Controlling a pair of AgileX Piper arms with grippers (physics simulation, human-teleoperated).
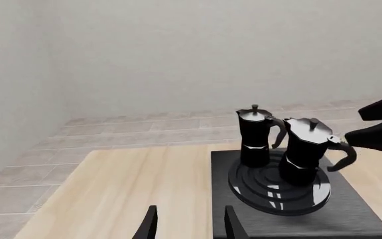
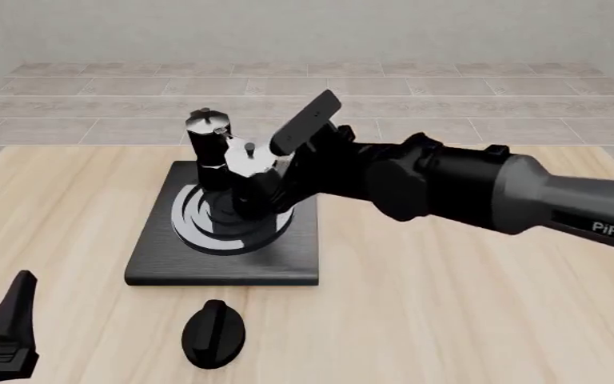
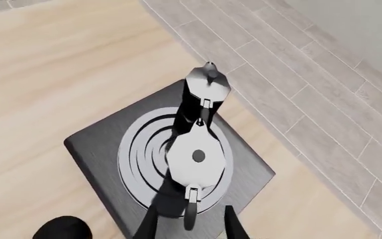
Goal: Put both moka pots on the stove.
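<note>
Both pots stand on the stove; right jaws spread around the near handle, left jaws spread idle; a careless retreat could topple it.

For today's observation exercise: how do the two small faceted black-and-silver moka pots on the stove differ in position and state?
The far moka pot stands free near the back edge of the ring burner; the near moka pot sits closer to its centre. The far pot is untouched, while the near pot's handle lies between the right gripper fingers. Both stand upright on the flat black stove and look alike.
</note>
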